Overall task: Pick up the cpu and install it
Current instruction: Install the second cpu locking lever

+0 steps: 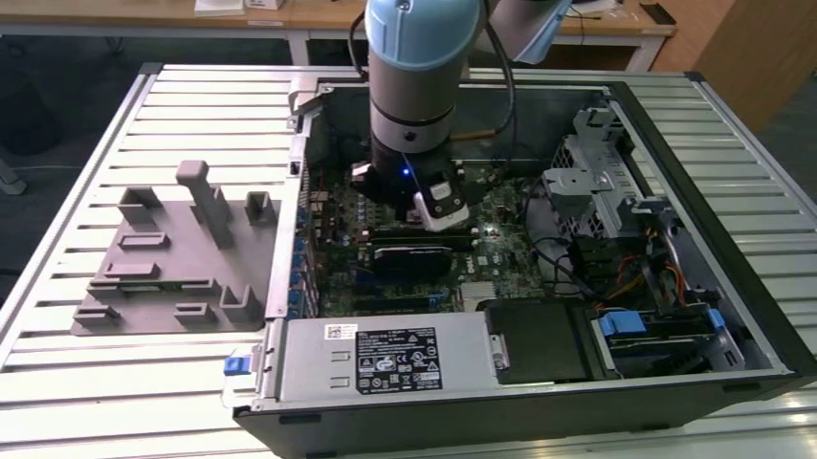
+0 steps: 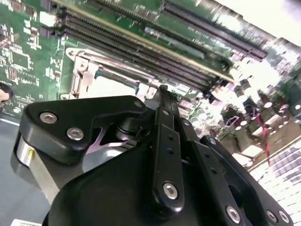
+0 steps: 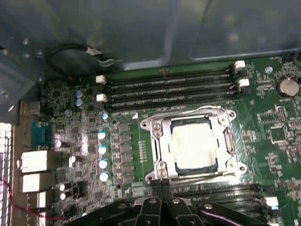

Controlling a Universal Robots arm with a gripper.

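The cpu (image 3: 194, 143), a silver square with a pale rim, lies flat inside the metal socket frame (image 3: 157, 141) on the green motherboard (image 3: 277, 127). My gripper (image 3: 162, 182) hovers just beside the edge of that frame with its two black fingertips pressed together and nothing between them. In the second wrist view the shut gripper (image 2: 163, 90) points at the same socket, where a pale corner of the cpu (image 2: 110, 87) shows past the black linkage. In the exterior view the arm (image 1: 411, 96) reaches straight down into the open computer case (image 1: 753, 316).
Long black memory slots (image 3: 169, 89) run beside the socket, with a row of capacitors (image 3: 102, 155) nearby. A grey box with a white label (image 1: 383, 359) sits at the case's front, and a drive cage (image 1: 600, 191) on the exterior view's right. A grey fixture (image 1: 179, 258) rests on the slatted table.
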